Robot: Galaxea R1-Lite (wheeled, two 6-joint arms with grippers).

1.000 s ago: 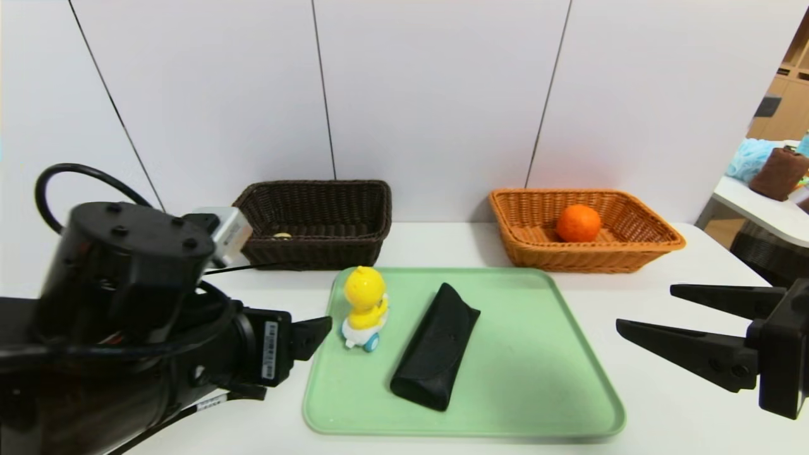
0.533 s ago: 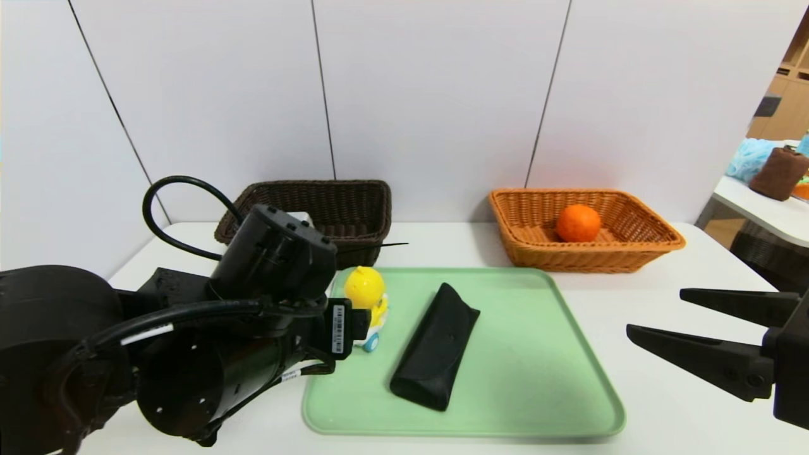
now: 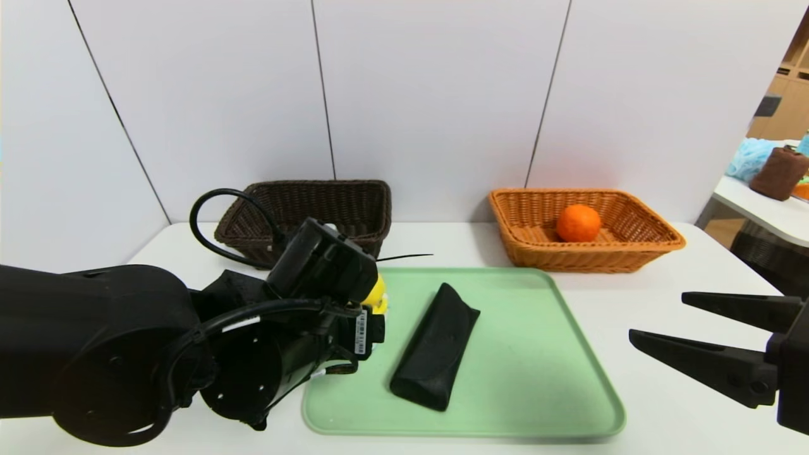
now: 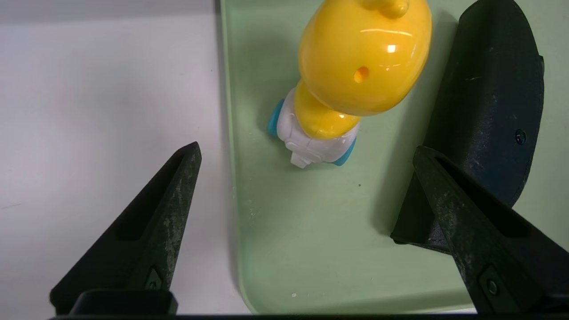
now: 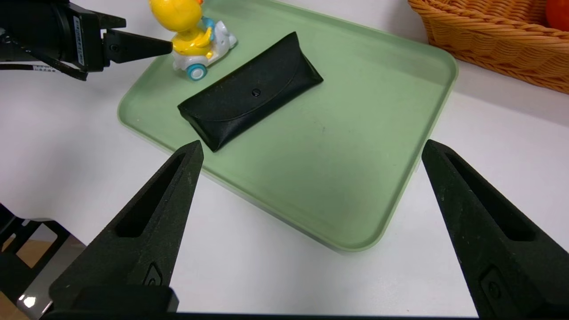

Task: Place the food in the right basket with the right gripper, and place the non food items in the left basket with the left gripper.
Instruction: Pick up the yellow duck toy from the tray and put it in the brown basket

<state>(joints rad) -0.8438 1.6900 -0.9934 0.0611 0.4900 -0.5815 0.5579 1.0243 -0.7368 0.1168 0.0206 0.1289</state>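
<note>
While the left tool (image 4: 306,195) hangs wide open and empty over the green tray's (image 3: 556,379) left edge, the duck toy (image 4: 351,75) stands just beyond its tips, apparently untouched. The black pouch (image 3: 436,347) lies beside the duck, bare tray to its right. The orange (image 3: 578,223) sits in the tan basket (image 3: 657,243); the dark basket (image 3: 354,196) stands behind. The right tool (image 5: 311,195) hovers open over the white surface (image 3: 670,417).
</note>
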